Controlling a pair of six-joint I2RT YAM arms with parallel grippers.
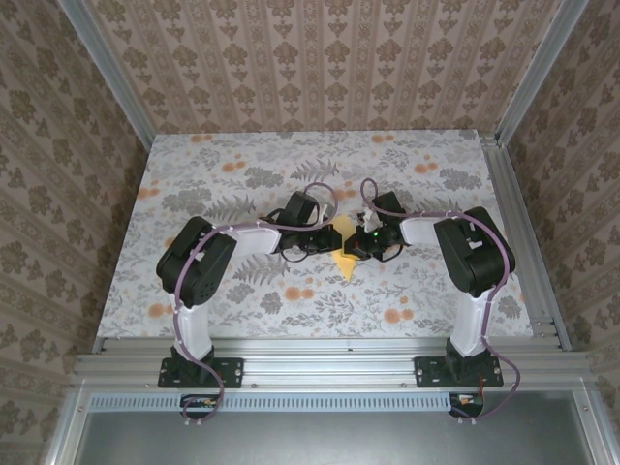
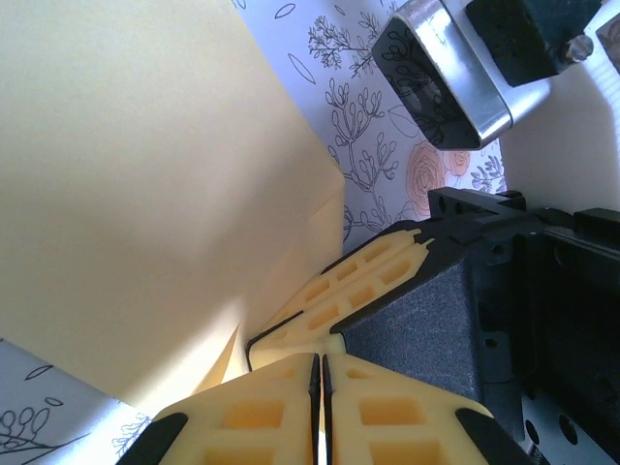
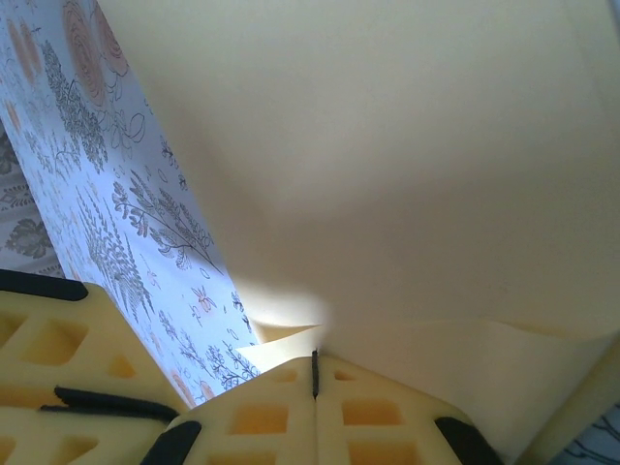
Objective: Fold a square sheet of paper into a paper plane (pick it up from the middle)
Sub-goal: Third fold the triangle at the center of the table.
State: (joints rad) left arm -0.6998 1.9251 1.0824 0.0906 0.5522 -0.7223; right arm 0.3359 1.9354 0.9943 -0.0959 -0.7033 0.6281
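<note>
Pale-yellow square sheet of paper [image 1: 343,263], partly folded, sits between both arms over the middle of the desk [image 1: 242,174].
From above we see its long axis running far-to-near, the pointed end aimed at the desk's near edge. The right gripper [image 3: 315,356] is pressed together, pinching the sheet's edge. The left gripper [image 2: 321,360] is pressed together too, right against the paper, though we cannot tell if paper lies between its fingers. Both grippers are just beside each other.
</note>
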